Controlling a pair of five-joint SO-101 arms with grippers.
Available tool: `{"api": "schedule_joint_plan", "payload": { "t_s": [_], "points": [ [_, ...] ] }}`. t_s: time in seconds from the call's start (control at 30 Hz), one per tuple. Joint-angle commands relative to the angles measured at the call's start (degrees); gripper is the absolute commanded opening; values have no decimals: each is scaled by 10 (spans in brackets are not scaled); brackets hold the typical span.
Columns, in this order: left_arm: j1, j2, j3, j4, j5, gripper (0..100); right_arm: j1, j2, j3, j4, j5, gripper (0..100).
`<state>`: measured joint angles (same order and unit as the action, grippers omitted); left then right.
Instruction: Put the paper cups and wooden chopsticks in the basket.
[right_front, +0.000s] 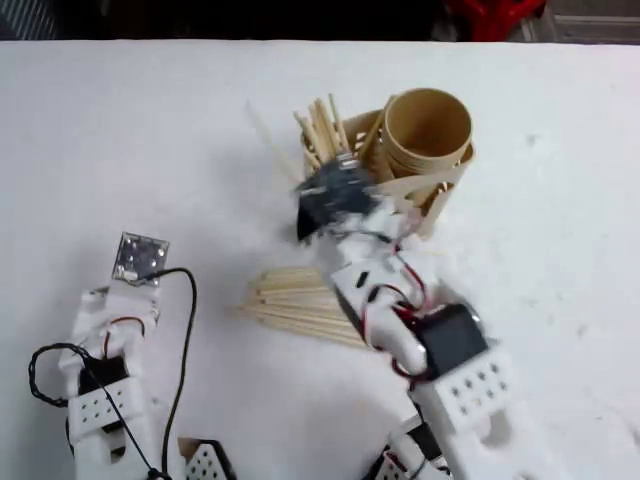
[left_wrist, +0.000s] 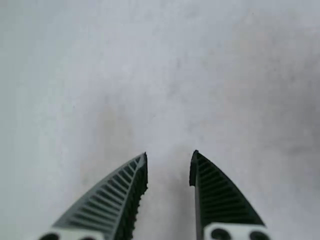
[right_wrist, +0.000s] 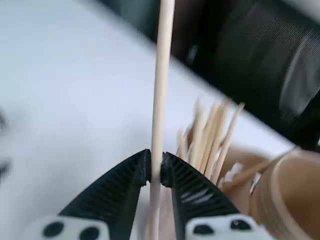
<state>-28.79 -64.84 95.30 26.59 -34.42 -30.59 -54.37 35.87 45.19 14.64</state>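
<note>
Right gripper pinches one chopstick between its tips, just beside basket, upper centre. Basket holds cups and sticks. Pile lies on table, centre. Left gripper gapes narrowly, holding nothing.

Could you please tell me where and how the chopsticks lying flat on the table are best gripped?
Probably at the bare ends, from straight above, closing across the sticks. The pile of chopsticks lies flat, side by side, and its other ends run under the right arm. The open left gripper is free.
</note>
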Motion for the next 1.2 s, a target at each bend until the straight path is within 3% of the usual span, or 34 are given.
{"api": "schedule_joint_plan", "payload": {
  "t_s": [0.0, 0.17, 0.6, 0.9, 1.17],
  "points": [
    [8, -7, -2, -11, 3, 155, 22, -22, -36, -175, -14, 17],
    [8, -7, -2, -11, 3, 155, 31, 16, -37, -328, 40, 17],
    [8, -7, -2, -11, 3, 155, 55, 134, -32, -364, 39, 18],
    [8, -7, -2, -11, 3, 155, 65, 139, 67, -452, 38, 17],
    [8, -7, -2, -11, 3, 155, 65, 138, 75, -441, 38, 22]
  ]
}}
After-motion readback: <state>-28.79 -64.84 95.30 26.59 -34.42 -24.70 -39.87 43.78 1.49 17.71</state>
